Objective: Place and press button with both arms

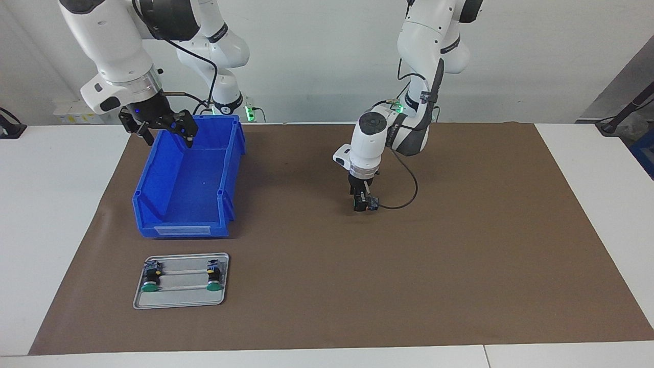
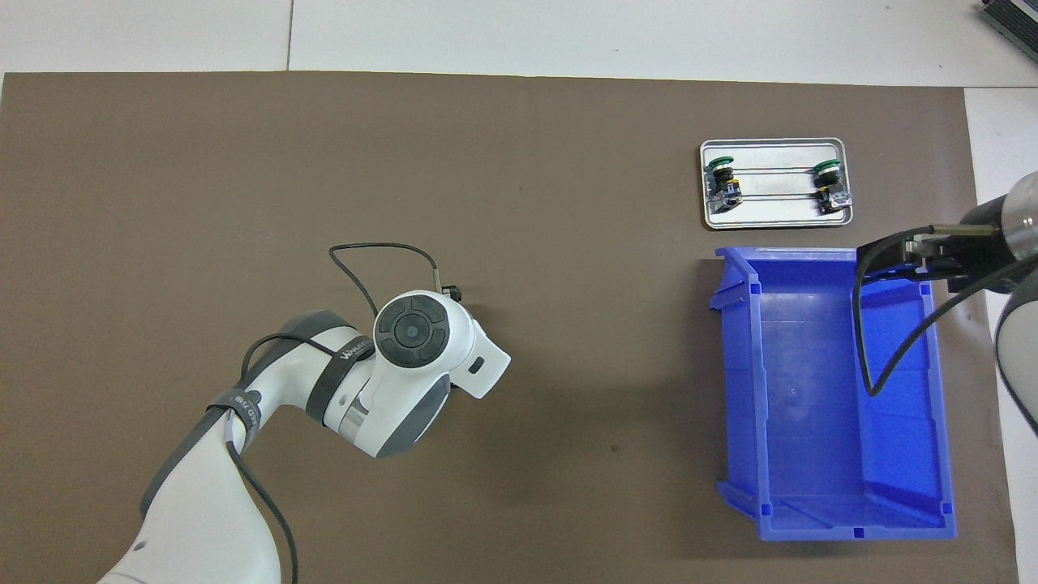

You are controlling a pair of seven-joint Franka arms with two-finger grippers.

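Facing view: left gripper (image 1: 364, 202) is down at the brown mat (image 1: 460, 255) near the table's middle, fingers closing around a button (image 1: 369, 203) that sits at mat level; whether it touches the mat I can't tell. In the overhead view the left arm's wrist covers that gripper, so only a bit of the button (image 2: 451, 289) pokes out past it.

Right gripper (image 1: 159, 129) hangs over the blue bin (image 1: 189, 204), at the end nearest the metal tray, fingers spread wide, holding nothing. Overhead view shows it (image 2: 932, 253) coming in above the bin's wall (image 2: 932, 389).

Bin is open-topped and shows nothing inside, sitting toward the right arm's end of the table.

Metal tray (image 1: 181, 299) lies just beside the bin, farther from the robots. Two more buttons lie on it: one (image 1: 150, 278) and another (image 1: 214, 277), apart from each other, green caps pointing away from the robots.
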